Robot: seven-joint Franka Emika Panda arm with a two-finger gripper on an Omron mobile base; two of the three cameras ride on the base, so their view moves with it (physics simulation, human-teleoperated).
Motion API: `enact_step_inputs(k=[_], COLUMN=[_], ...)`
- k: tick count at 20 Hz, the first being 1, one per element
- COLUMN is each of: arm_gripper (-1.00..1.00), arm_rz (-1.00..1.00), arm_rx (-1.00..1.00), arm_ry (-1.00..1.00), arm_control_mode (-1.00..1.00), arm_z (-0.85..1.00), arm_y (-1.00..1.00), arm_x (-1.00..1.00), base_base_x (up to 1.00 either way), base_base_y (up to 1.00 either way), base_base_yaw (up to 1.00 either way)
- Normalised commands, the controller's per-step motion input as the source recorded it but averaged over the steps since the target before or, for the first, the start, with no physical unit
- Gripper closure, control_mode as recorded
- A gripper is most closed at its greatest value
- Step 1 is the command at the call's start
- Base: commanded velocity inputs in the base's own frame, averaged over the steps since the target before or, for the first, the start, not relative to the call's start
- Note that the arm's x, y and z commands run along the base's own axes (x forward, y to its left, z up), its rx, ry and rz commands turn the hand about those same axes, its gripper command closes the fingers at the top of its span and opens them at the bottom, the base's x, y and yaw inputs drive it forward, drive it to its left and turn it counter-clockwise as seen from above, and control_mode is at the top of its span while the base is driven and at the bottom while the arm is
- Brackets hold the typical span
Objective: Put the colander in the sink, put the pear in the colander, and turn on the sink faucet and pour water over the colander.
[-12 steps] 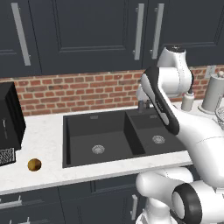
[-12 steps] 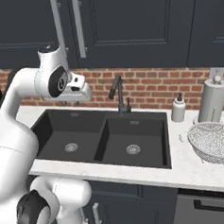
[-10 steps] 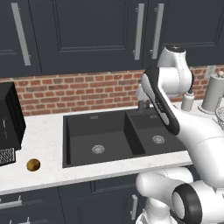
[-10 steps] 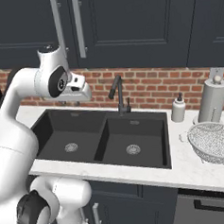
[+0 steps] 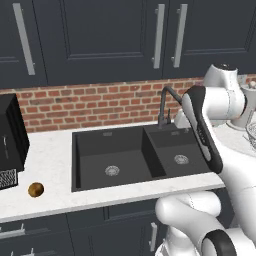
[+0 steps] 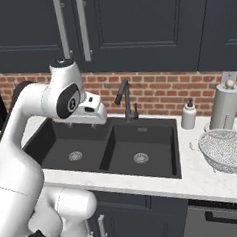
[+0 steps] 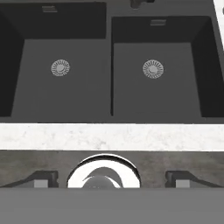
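Observation:
The colander, a silvery mesh bowl, stands upright on the white counter to the right of the dark double sink. At the sink's other side, the small golden-brown pear lies on the counter near its front edge. The dark sink faucet rises behind the divider between the basins. My gripper hangs in front of the sink, far from colander and pear. In the hand view its fingertips stand wide apart, open and holding nothing, short of both drains of the sink.
A white paper-towel roll and a white soap bottle stand behind the colander. A black appliance sits on the counter at the far left, beyond the pear. Dark wall cabinets hang above the brick backsplash.
The arm has shifted a little to the right and the hand has sunk slightly in front of the sink. The jaws stay open.

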Motion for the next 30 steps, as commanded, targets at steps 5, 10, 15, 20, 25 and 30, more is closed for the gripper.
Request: enact_step_inputs(k=[5, 10, 15, 20, 25, 30], arm_gripper=[-1.00, -1.00, -1.00, -1.00, -1.00, -1.00], arm_rz=[-0.05, -0.12, -0.17, -0.11, -0.07, -0.02], arm_rx=[0.00, 0.00, -0.01, -0.05, -0.09, -0.11], arm_ry=[0.07, 0.01, 0.13, 0.10, 0.04, 0.00], arm_control_mode=[-1.00, -1.00, -1.00, -1.00, -1.00, -1.00], arm_z=[-0.34, -0.26, -0.02, -0.05, 0.00, -0.03], arm_y=[-0.86, -1.00, -0.79, -0.84, -0.70, -0.42], arm_x=[-0.67, -0.27, -0.01, 0.00, 0.01, 0.05], base_base_x=[0.00, 0.00, 0.00, 0.00, 0.00, 0.00], base_base_y=[0.00, 0.00, 0.00, 0.00, 0.00, 0.00], base_base_yaw=[0.00, 0.00, 0.00, 0.00, 0.00, 0.00])
